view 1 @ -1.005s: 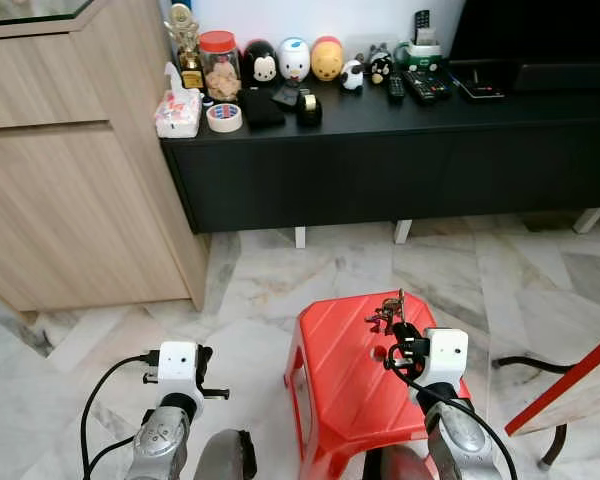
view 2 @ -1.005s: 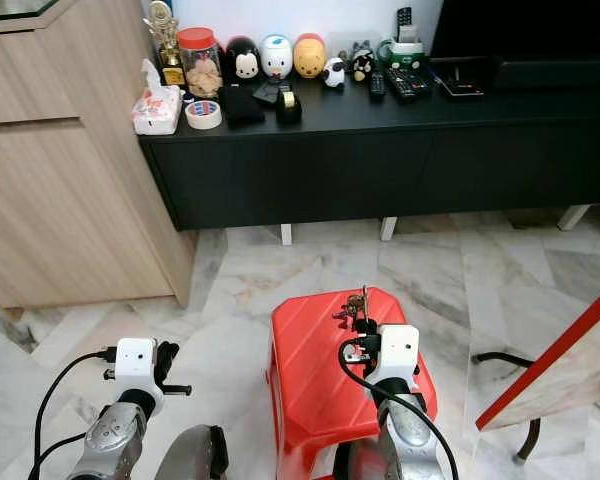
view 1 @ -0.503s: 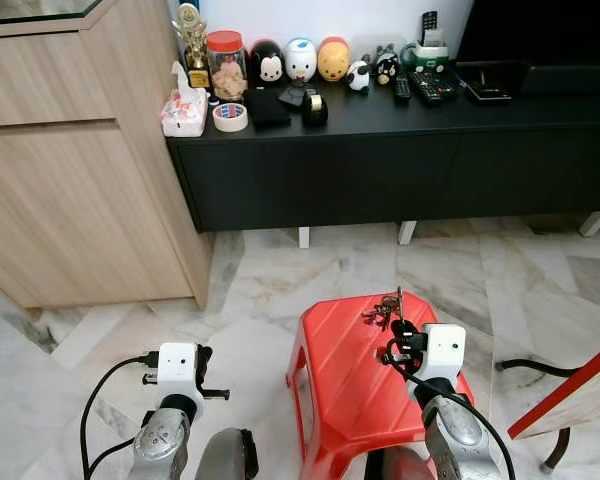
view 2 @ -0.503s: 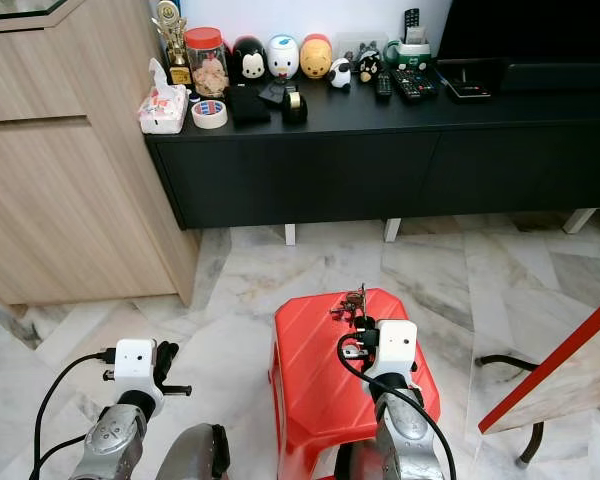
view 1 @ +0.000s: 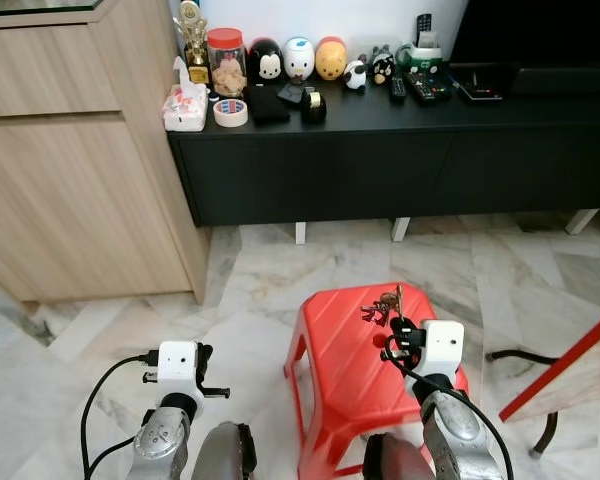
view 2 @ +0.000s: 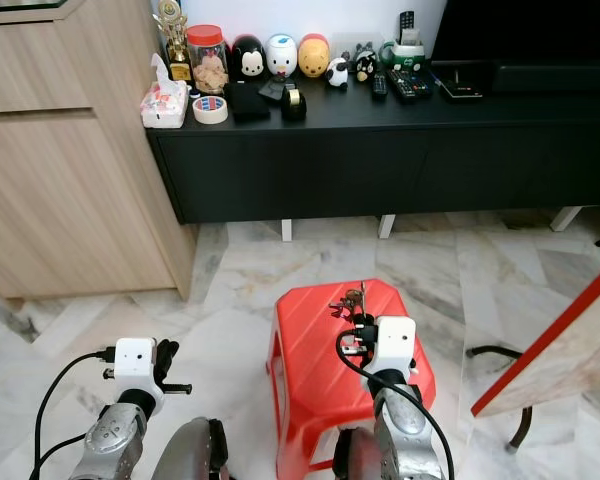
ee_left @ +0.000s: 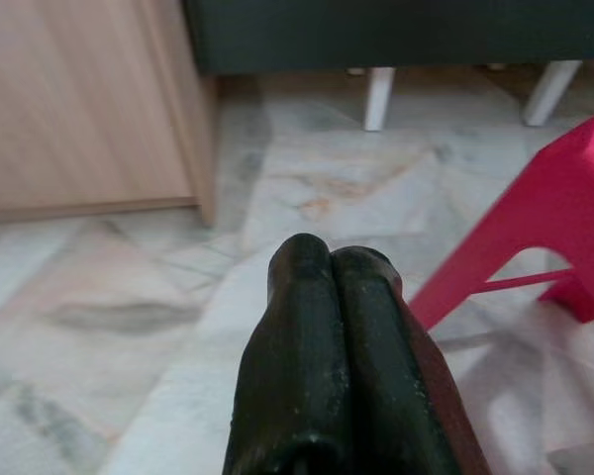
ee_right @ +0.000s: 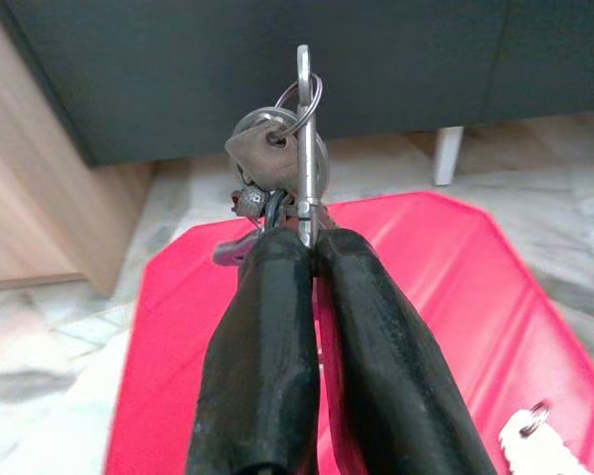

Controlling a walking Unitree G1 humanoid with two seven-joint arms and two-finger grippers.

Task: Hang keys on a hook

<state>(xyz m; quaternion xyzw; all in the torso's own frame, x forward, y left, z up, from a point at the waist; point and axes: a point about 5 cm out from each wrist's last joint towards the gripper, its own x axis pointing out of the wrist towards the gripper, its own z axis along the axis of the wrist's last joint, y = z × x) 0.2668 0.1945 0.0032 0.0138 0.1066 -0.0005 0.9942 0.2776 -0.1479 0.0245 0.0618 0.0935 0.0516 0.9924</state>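
A bunch of keys (ee_right: 280,150) on a metal ring stands up from the tips of my right gripper (ee_right: 304,240), which is shut on it. In the left eye view the keys (view 1: 384,303) are held just above the far edge of a red plastic stool (view 1: 342,385). A small pale tag with a ring (ee_right: 523,427) lies on the stool top. My left gripper (ee_left: 329,259) is shut on nothing and hangs low over the marble floor to the left of the stool; its white wrist camera (view 1: 177,363) shows at lower left.
A long black console (view 1: 400,150) with figurines, a jar, a tape roll and remotes runs along the far wall. A wooden cabinet (view 1: 70,160) stands at left. A red-edged board (view 1: 570,365) leans at right, with black tubular legs under it.
The whole picture has shifted a little, so the camera has moved. My right gripper still holds the keys over the stool, and the left arm has kept its pose.
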